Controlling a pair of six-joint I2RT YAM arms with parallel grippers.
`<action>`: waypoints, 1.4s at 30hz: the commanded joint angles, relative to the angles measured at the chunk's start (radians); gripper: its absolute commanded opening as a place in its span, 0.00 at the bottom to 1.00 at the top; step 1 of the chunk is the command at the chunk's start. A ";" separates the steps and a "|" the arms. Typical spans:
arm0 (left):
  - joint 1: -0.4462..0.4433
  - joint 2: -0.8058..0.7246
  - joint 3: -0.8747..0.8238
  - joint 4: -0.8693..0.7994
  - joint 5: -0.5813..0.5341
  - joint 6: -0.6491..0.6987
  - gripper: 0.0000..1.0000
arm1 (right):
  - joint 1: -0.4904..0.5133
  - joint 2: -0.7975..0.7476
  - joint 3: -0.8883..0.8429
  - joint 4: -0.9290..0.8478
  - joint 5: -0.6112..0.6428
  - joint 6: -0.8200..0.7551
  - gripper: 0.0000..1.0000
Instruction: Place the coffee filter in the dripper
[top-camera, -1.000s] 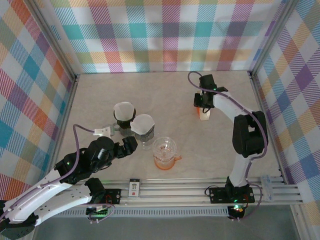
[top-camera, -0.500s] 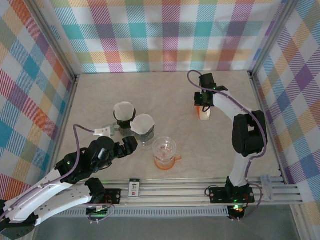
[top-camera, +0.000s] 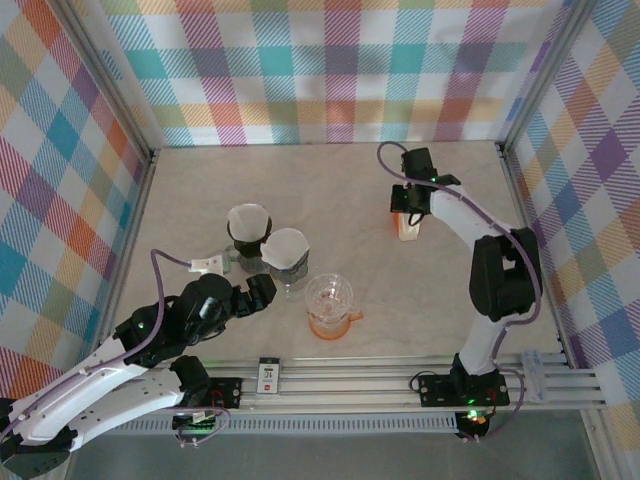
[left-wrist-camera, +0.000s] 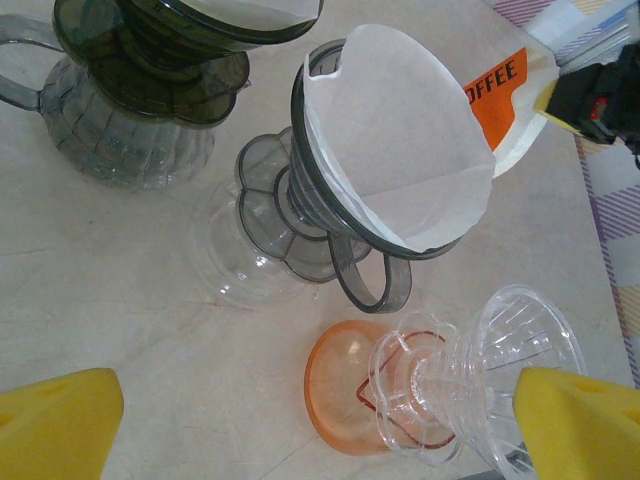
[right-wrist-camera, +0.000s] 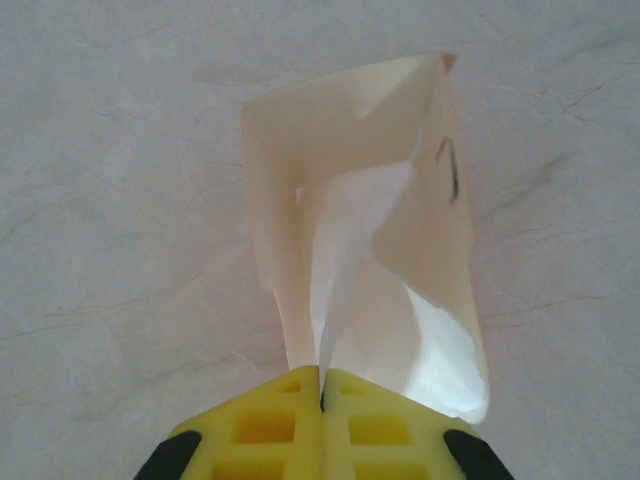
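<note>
— Where is the coffee filter (right-wrist-camera: 352, 250)?
— At the far right of the surface (top-camera: 200, 190), in the mouth of its cream packet (right-wrist-camera: 272, 200), well apart from the clear dripper (top-camera: 330, 296) standing on its orange base (left-wrist-camera: 335, 400) near the front.
— Which way does it run?
— Its long axis points straight away from the right tool (right-wrist-camera: 322, 385), open end toward it. It looks thin, white and creased.
— And the tools?
— The right tool is pinched flat on the filter's near edge. The left tool (left-wrist-camera: 320, 430) gapes wide before the dripper, holding nothing.
</note>
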 joint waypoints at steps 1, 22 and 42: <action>-0.001 0.000 -0.015 -0.004 -0.011 -0.012 1.00 | 0.000 -0.124 -0.053 0.008 0.001 0.005 0.00; -0.001 0.011 -0.021 -0.030 -0.023 -0.031 1.00 | 0.302 -0.877 -0.301 -0.374 -0.340 0.114 0.00; -0.001 0.020 -0.014 -0.039 -0.013 -0.030 1.00 | 0.654 -0.478 0.184 -0.810 -0.253 0.009 0.00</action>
